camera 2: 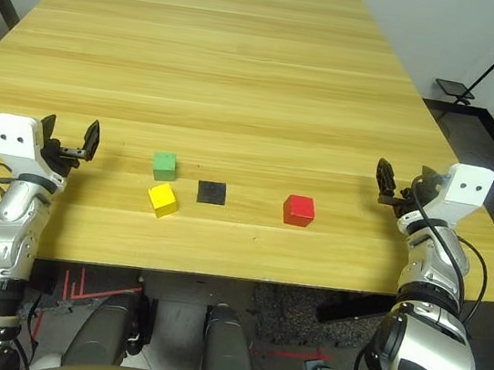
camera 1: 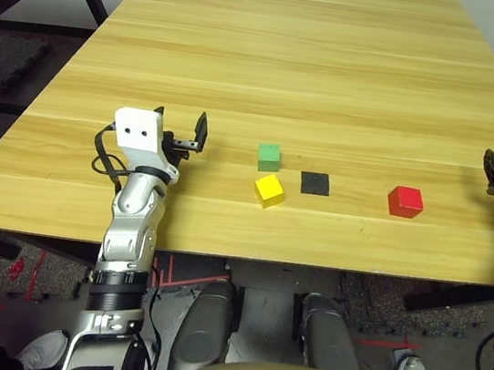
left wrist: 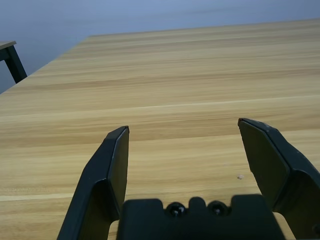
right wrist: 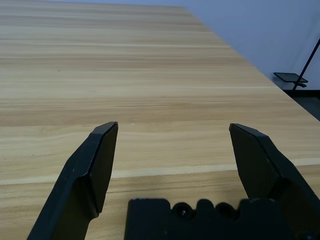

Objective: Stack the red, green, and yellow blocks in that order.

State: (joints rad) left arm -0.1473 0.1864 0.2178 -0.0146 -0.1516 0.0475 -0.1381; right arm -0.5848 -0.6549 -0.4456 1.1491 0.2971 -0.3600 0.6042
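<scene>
I see the green block (camera 2: pixel 165 165) just behind the yellow block (camera 2: pixel 162 199), the red block (camera 2: pixel 299 210) well right. My left gripper (camera 2: pixel 69 140) and right gripper (camera 2: pixel 401 186) hover spread wide, empty.

No text, label, brand, number or sign can be read anywhere in these views.
</scene>
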